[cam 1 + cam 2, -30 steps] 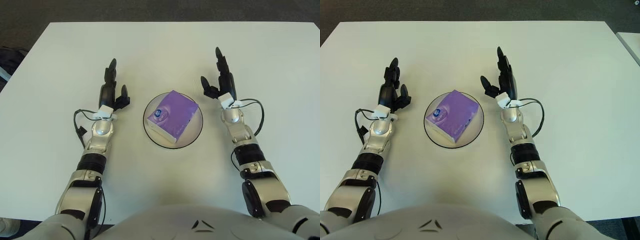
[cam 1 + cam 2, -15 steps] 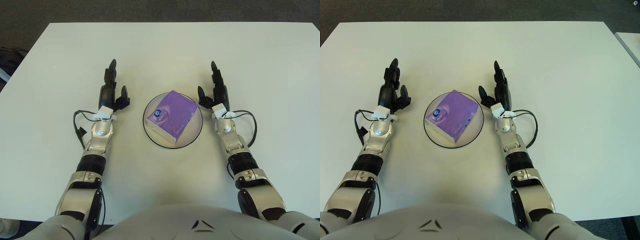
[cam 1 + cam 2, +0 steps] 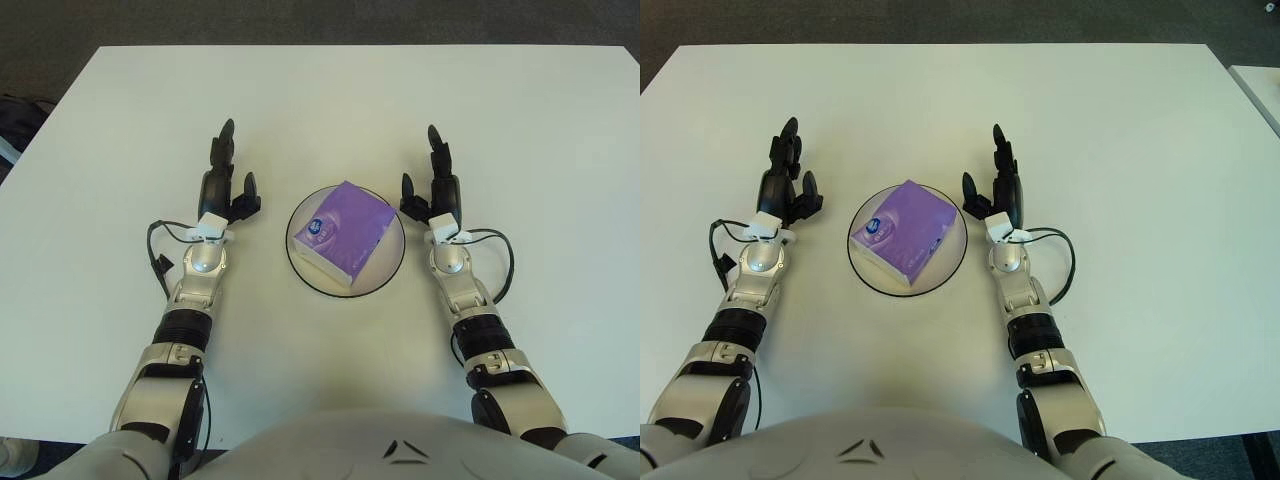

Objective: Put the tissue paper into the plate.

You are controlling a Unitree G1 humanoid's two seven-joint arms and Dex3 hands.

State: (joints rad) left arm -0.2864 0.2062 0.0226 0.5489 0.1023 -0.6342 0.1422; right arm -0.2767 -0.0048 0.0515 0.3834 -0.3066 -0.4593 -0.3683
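The purple tissue paper pack (image 3: 346, 231) lies inside the plate (image 3: 384, 274), task judged complete, as the right hand (image 3: 434, 194), fingers spread and empty, has drawn in beside the rim, while the left hand (image 3: 222, 188) remains open left of it.

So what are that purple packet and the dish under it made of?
The purple tissue packet looks like a soft plastic-film wrap: smooth, with a printed blue emblem and a white lower edge. The plate looks like glass or clear plastic, since the white table shows through inside its dark rim, though I can't be sure.
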